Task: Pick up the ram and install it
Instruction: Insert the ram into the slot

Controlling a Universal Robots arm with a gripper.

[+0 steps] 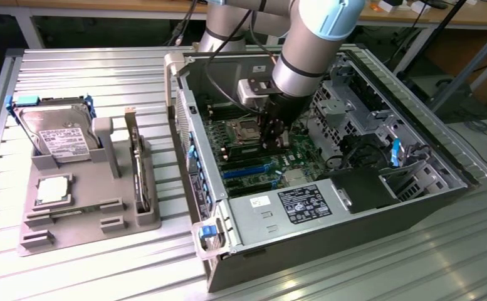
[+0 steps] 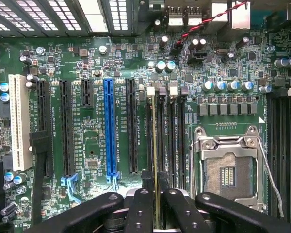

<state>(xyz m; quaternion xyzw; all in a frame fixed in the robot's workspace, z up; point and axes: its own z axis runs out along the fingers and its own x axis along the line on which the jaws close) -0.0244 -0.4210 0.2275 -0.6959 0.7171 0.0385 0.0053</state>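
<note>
Open computer case [image 1: 327, 213], hard drive [image 1: 59, 135] and processor chip [image 1: 52, 189] on grey holder [image 1: 84, 235], blue slot [image 2: 110, 126] on motherboard [image 2: 92, 141]

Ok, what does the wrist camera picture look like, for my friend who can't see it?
The gripper pinches the ram, a thin stick seen edge-on, between black fingers over the dark memory slots of a green motherboard. An empty silver processor socket sits beside those slots, and a blue slot lies on their other side.
</note>
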